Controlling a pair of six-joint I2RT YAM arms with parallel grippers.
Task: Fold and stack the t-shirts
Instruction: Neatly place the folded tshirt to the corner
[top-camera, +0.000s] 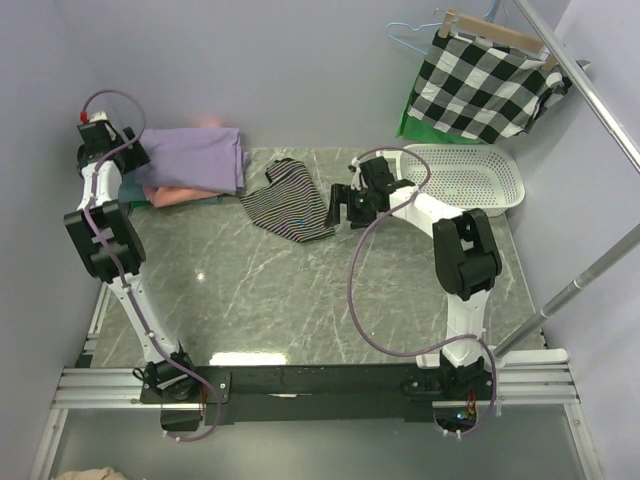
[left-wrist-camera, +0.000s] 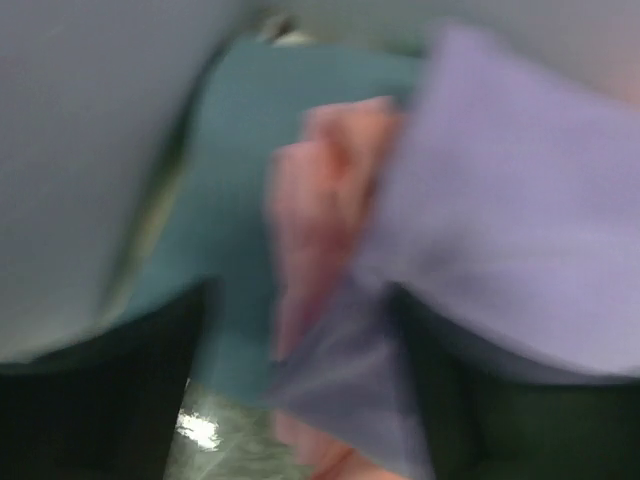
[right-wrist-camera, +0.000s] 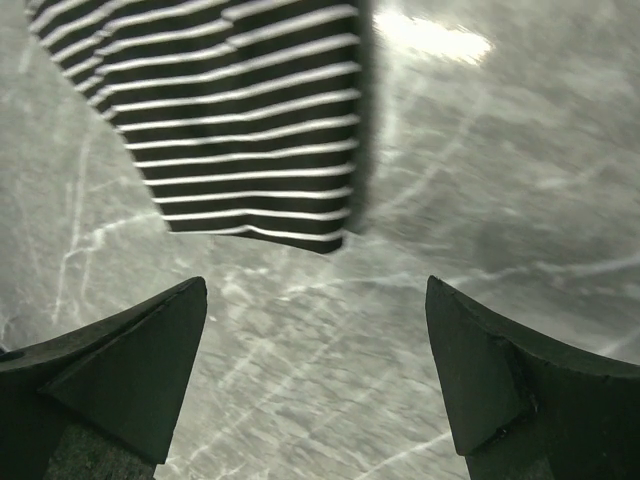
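A stack of folded t-shirts lies at the back left: the lavender-purple shirt (top-camera: 195, 158) on top, the salmon-pink shirt (top-camera: 180, 195) under it, the grey-teal shirt (top-camera: 133, 190) under that, a green one at the bottom. My left gripper (top-camera: 140, 165) is at the stack's left edge. The left wrist view is blurred: the gripper (left-wrist-camera: 300, 330) has its fingers wide apart, with a lavender corner (left-wrist-camera: 500, 200) hanging between them, salmon (left-wrist-camera: 320, 190) and teal (left-wrist-camera: 260, 150) behind. My right gripper (top-camera: 336, 205) is open and empty just right of a black-and-white striped shirt (top-camera: 290, 200). In the right wrist view that gripper (right-wrist-camera: 315, 300) hovers over bare table near the shirt's corner (right-wrist-camera: 240, 110).
A white perforated basket (top-camera: 470, 175) stands at the back right. A black-and-white checked cloth (top-camera: 485, 85) hangs on a wooden hanger above it, with green cloth (top-camera: 410, 120) behind. A metal rail (top-camera: 590, 80) runs along the right side. The table is grey marble (top-camera: 300, 290).
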